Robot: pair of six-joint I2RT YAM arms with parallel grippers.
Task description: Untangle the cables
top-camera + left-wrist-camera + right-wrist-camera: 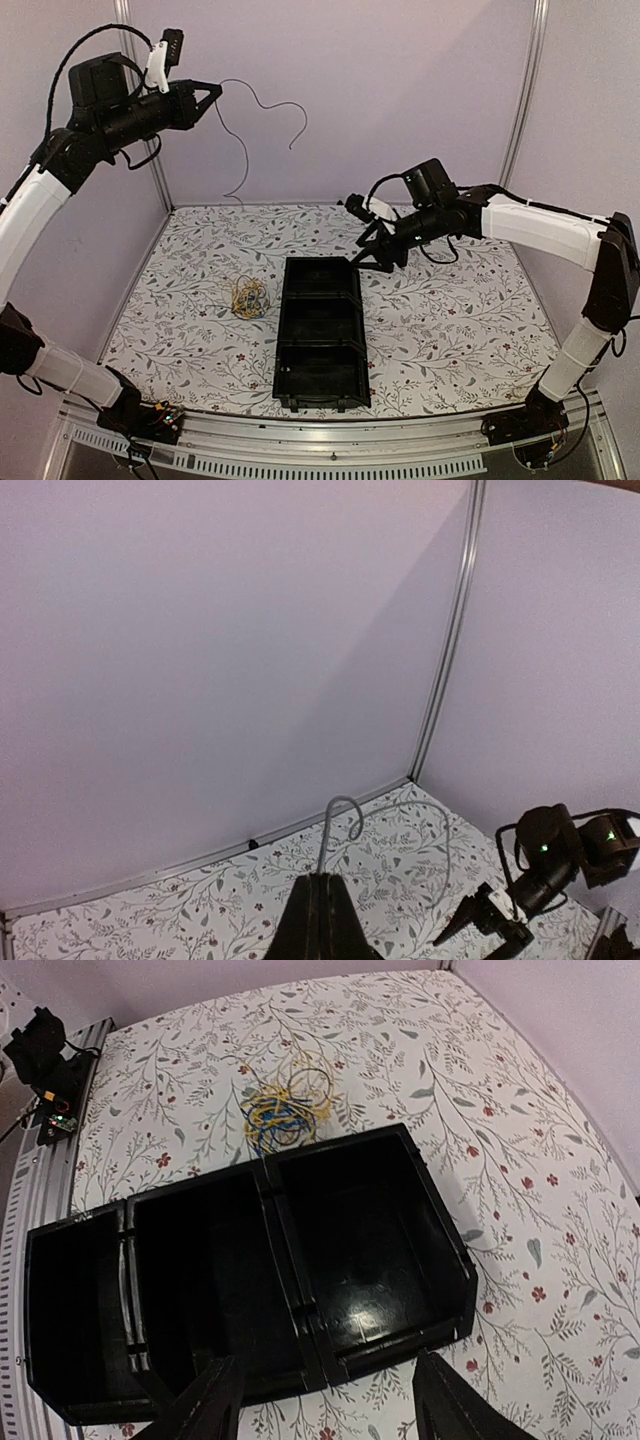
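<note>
Dangling thin wavy wire (246, 160) from clamped left jaws; yellow tangle (249, 297).

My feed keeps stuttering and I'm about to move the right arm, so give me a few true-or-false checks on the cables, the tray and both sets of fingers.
1. The left fingers are shut on a thin dark wire, lifted high above the table. True.
2. The tangled bunch of yellow and blue wires lies inside the black three-compartment plastic tray. False: it lies on the floral tablecloth beside the tray, on the left arm's side.
3. The right fingers are open, holding nothing. True.
4. The right fingers hover over the tangled bunch. False: they hover at the tray's far end.
</note>
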